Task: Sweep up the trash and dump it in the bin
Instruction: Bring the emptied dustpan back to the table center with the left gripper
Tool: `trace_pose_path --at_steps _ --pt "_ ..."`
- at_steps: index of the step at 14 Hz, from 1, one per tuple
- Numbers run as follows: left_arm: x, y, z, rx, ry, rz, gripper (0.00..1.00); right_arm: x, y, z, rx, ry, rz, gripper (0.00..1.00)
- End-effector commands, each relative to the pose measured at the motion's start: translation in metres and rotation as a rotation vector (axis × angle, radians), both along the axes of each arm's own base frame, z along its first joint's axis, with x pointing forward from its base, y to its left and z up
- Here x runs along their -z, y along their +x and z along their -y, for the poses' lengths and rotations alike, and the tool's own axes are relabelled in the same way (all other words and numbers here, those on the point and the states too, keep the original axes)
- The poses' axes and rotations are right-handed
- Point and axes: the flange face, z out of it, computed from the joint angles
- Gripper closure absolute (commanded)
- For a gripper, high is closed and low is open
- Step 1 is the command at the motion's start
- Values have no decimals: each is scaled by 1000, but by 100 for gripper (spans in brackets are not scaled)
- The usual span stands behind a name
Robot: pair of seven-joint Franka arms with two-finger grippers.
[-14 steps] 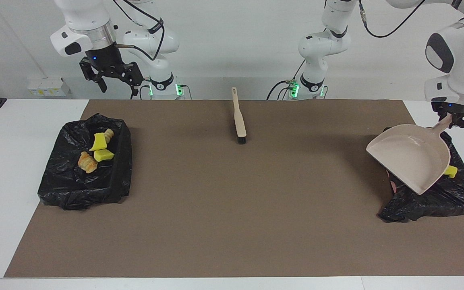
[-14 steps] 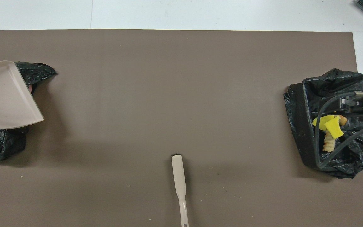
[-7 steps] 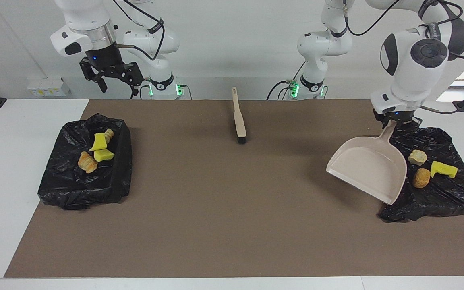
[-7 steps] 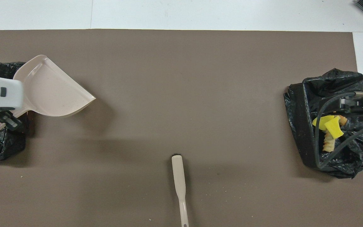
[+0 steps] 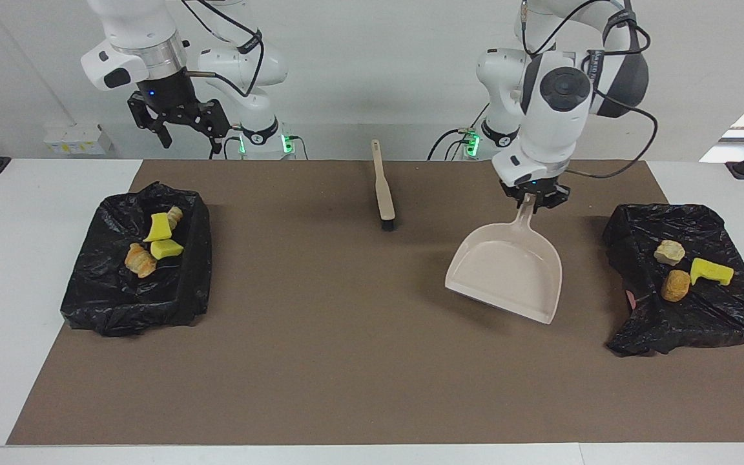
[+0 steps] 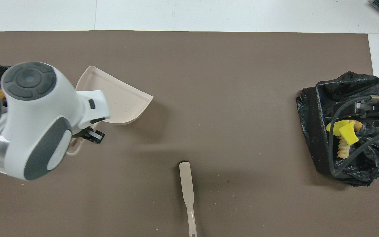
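Two grippers: left gripper (image 5: pixel 531 201) clamped on dustpan (image 5: pixel 507 271) handle, right gripper (image 5: pixel 181 126) wide apart, empty.

Two black bag-lined bins (image 5: pixel 136 284) (image 5: pixel 701 310) flank one beige plastic dustpan (image 5: pixel 507 271) and one beige brush (image 5: pixel 383 194). Seven trash bits (image 5: pixel 164 248): apparently three yellow sponge chunks, four bread pieces.
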Motion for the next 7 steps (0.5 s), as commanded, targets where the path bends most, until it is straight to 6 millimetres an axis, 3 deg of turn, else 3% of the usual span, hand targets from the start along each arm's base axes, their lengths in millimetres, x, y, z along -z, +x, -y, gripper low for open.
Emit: trace_pose_path --at_steps 1,5,7 --pt "23 -15 59 -63 -62 24 100 1 -3 5 -14 7 -14 0" --pt "74 -38 170 -225 -139 84 100 1 -3 5 -14 7 -14 0" --pt "88 -36 189 -339 -212 70 100 1 -3 5 -14 7 -14 0"
